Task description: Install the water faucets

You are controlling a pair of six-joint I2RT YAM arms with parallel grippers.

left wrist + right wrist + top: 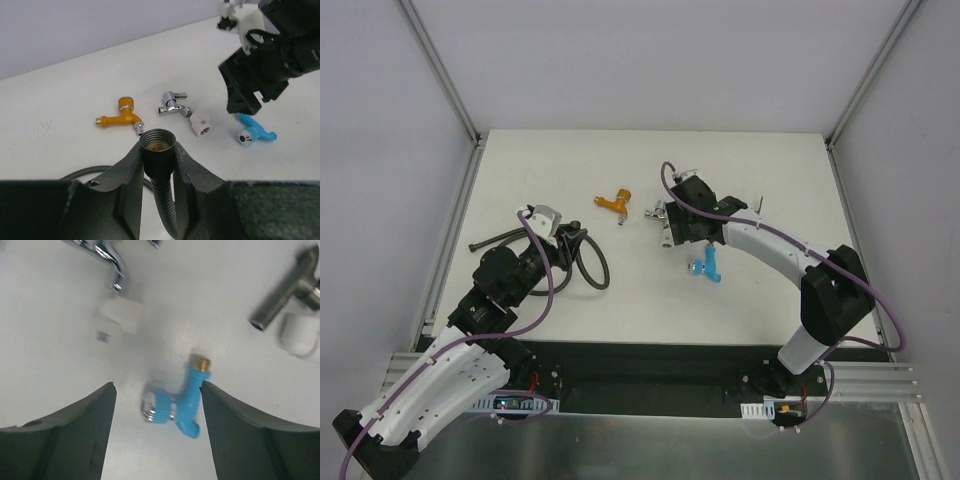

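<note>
Lower left in the top view, the left pincer pinches the open end of the hose. The threaded collar stands up between the fingers. The rest of the hose loops on the desk just right of that pincer.

Right of centre, the blue faucet lies on its side on the desk, apart from the other faucets. The right pincer hangs over it, spread wide and holding nothing. In the right wrist view the blue faucet shows in the gap between the two fingers, closer to the right-hand one.

Higher in the top view, near the middle, the chrome faucet lies at the left edge of the right arm's wrist. A white fitting sits just beside its spout end. The orange faucet lies flat to the left of the chrome one, apart from it.

The grey faucet shows at the upper right of the right wrist view, next to a second fitting. Whether those two touch cannot be told.
</note>
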